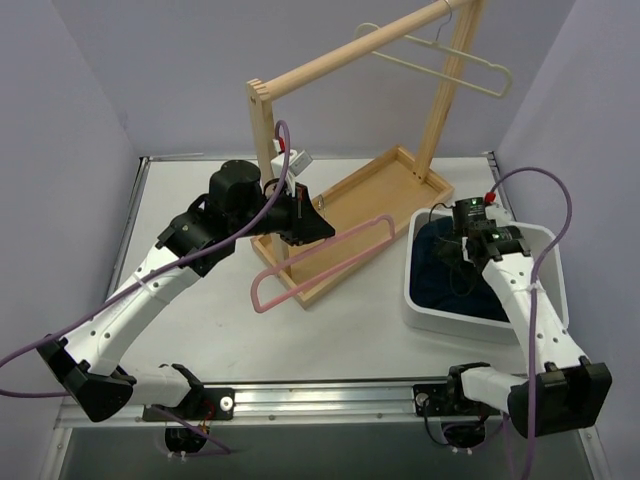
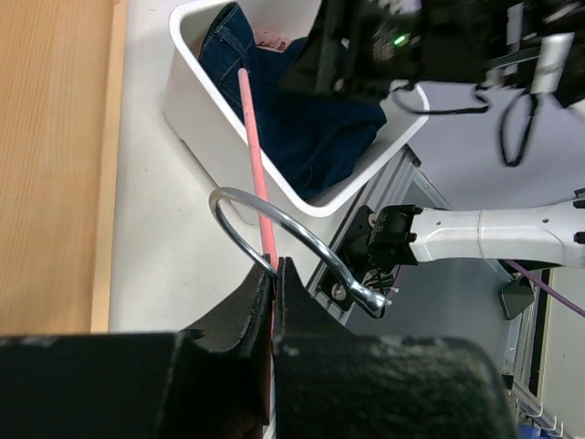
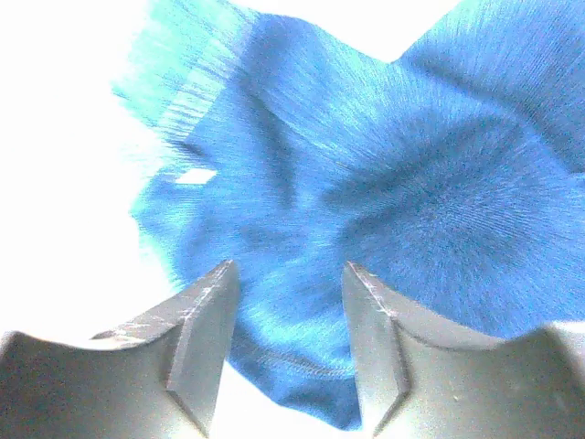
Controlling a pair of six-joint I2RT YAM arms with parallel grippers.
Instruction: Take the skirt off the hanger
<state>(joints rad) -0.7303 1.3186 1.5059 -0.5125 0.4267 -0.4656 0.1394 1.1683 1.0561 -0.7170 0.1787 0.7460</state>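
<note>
White table (image 1: 200,320) bearing a wooden rack (image 1: 262,115). Right of the rack, a white bin (image 1: 470,326) holds the blue skirt (image 1: 440,270); a pink scrap shows behind it. Cream hanger (image 1: 432,71) hangs bare on the rack's rail. Pink hanger (image 2: 255,155) is held up in the air, pinched in the closed left gripper (image 2: 275,274). Right gripper (image 3: 288,311), jaws parted and holding nothing, hovers over the blue garment.
</note>
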